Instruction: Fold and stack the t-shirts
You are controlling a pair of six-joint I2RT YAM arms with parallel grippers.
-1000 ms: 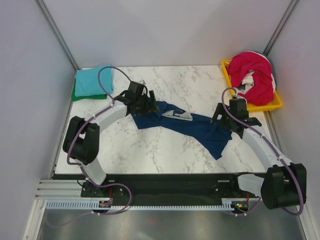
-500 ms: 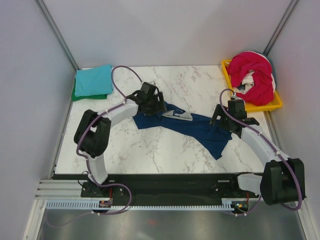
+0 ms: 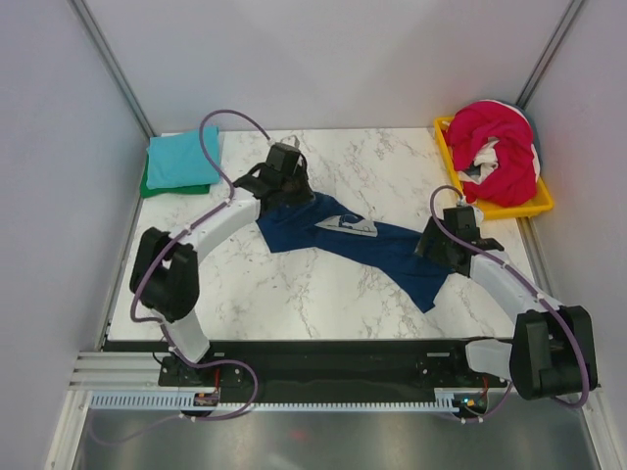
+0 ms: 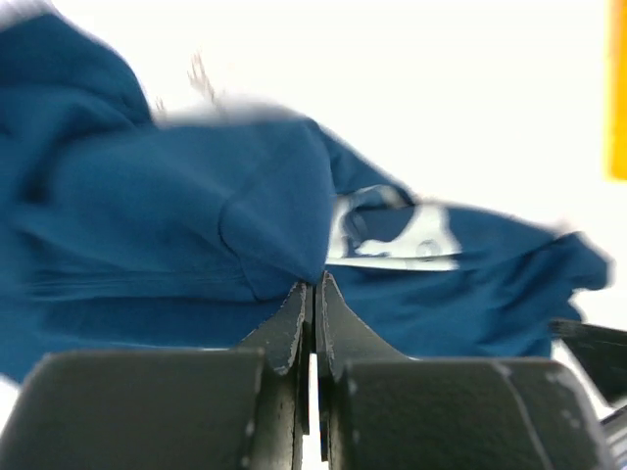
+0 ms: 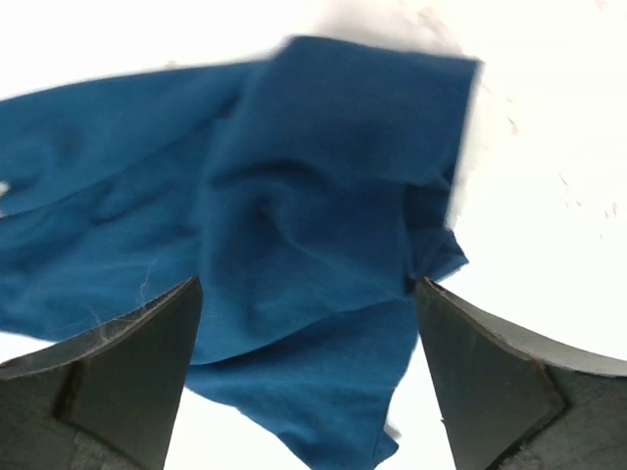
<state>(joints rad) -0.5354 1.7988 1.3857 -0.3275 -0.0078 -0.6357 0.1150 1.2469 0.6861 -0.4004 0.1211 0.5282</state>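
Note:
A navy blue t-shirt lies crumpled in a slanting band across the marble table, its pale chest print facing up. My left gripper is shut on a fold at the shirt's upper left end; in the left wrist view the jaws meet, pinching navy cloth at their tips. My right gripper hovers open over the shirt's right end. In the right wrist view its fingers stand wide apart above the rumpled cloth, not touching it.
A folded teal t-shirt rests on a green one at the back left corner. A yellow tray at the back right holds a heaped magenta-red t-shirt and a white one. Grey walls close the sides.
The left gripper shut on the navy shirt's upper left fold and drew it slightly toward the back. The right gripper came down toward the shirt's right end, still open.

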